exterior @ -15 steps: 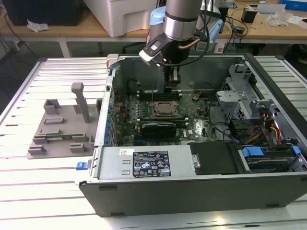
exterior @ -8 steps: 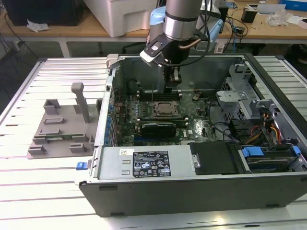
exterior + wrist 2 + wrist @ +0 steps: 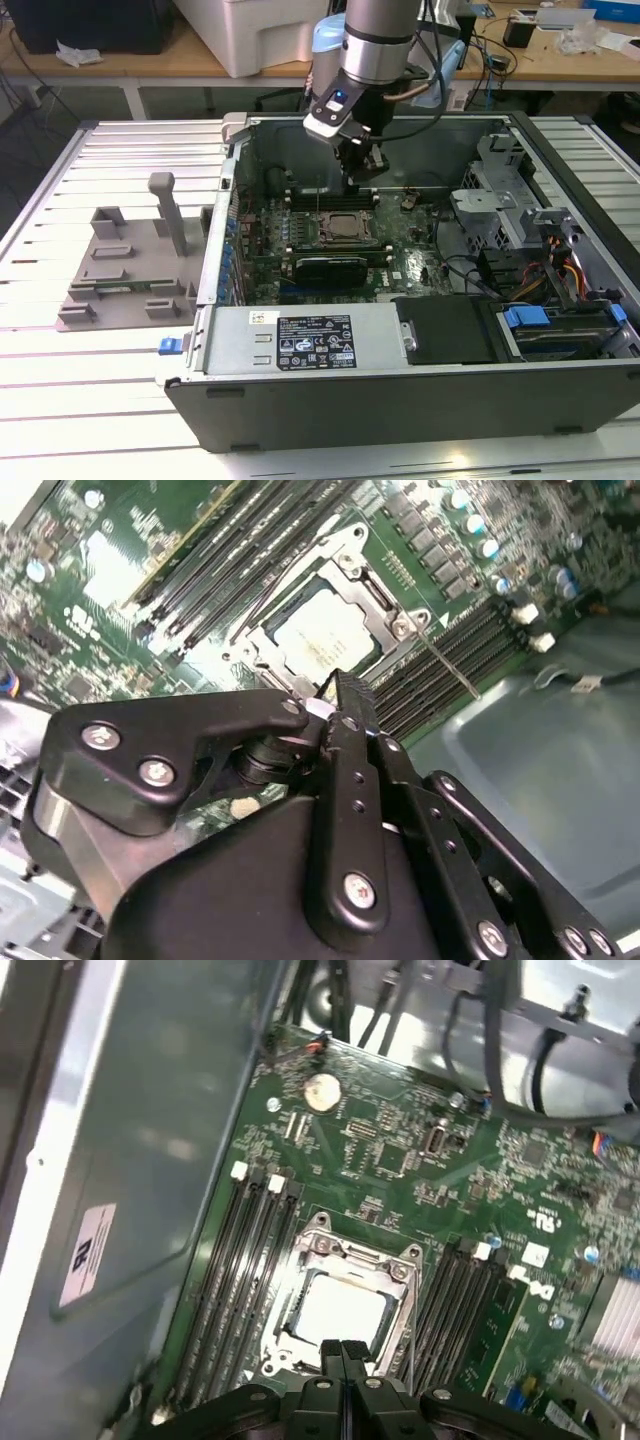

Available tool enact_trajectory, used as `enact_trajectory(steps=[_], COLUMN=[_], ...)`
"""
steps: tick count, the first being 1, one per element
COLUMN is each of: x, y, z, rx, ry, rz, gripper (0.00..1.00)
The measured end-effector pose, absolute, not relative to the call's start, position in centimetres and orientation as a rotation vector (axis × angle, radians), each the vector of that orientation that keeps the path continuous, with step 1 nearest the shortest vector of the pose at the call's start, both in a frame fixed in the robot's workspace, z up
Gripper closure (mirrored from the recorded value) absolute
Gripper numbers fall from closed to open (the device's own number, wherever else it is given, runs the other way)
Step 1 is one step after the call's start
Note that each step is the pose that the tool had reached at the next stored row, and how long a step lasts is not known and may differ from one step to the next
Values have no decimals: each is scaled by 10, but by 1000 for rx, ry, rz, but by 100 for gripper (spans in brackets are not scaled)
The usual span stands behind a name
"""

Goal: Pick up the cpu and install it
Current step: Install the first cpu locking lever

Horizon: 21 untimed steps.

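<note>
1. One black two-fingered gripper (image 3: 362, 172) on the silver arm (image 3: 375, 40) hangs inside the open grey metal computer case (image 3: 400, 400), just above the green motherboard (image 3: 420, 265).
2. In the first wrist view the gripper (image 3: 345, 1350) has its fingers pressed together, with nothing between them.
3. The small, flat, square cpu (image 3: 338, 1312) with the silvery-grey top lies flat in the metal-framed socket (image 3: 312, 1250) on the board, apart from the gripper. The second wrist view shows the cpu (image 3: 322, 632) just beyond the closed tips.
4. Long black memory slots (image 3: 232, 1260) run along both sides of the socket.
5. A grey plastic tray block (image 3: 120, 270) rests on the pale slatted table (image 3: 90, 410), outside the case on the exterior view's left.
</note>
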State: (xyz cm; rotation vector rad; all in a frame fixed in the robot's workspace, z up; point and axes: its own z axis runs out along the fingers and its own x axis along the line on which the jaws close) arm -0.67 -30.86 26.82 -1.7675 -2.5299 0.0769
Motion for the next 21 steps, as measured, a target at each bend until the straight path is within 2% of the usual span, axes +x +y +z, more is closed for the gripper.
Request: enact_trajectory(steps=[21], x=[-7], y=[-309], z=[268], rx=[-1111], ry=[-2893], rz=[95], gripper=[90])
